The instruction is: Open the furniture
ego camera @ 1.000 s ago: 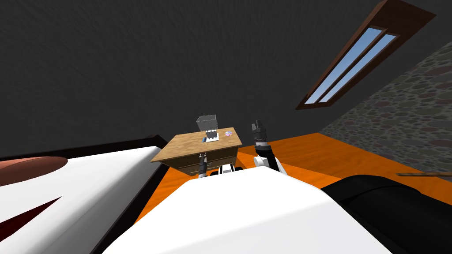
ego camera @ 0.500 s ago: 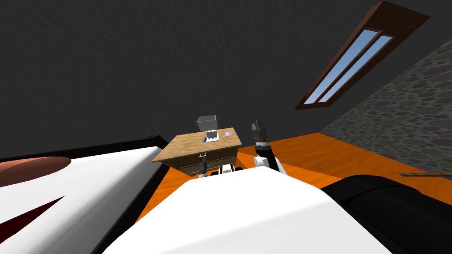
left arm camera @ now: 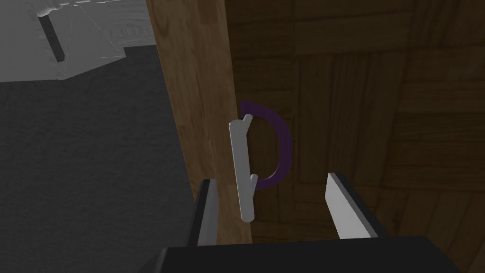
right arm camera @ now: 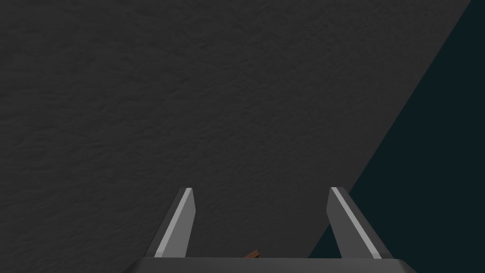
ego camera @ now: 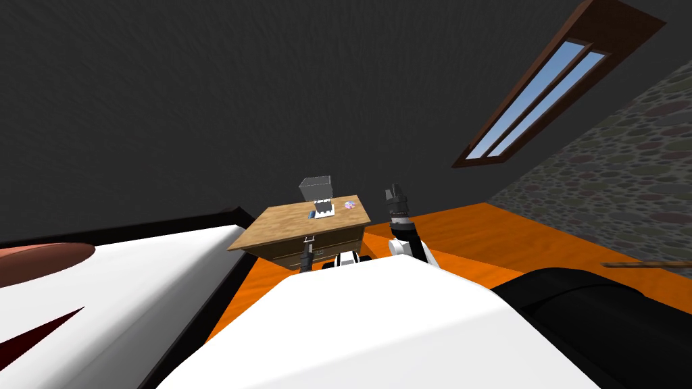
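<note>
Head camera looks down, far from nightstand (ego camera: 304,219); left wrist camera close on its handle (left arm camera: 240,170)

The head view is dim, with the dark grey textured wall (ego camera: 203,101) taking up most of it. The bright patches are the blue-paned, brown-framed window (ego camera: 534,101) at two o'clock, the orange floor (ego camera: 473,236) at four and the white bed cover (ego camera: 135,283) at eight. The wide lens splays and stretches the corners. Edges render crisp. In the left wrist view the brown wooden cabinet front (left arm camera: 379,95) sits in deep shade, while its pale grey bar handle (left arm camera: 239,166) is lit.
</note>
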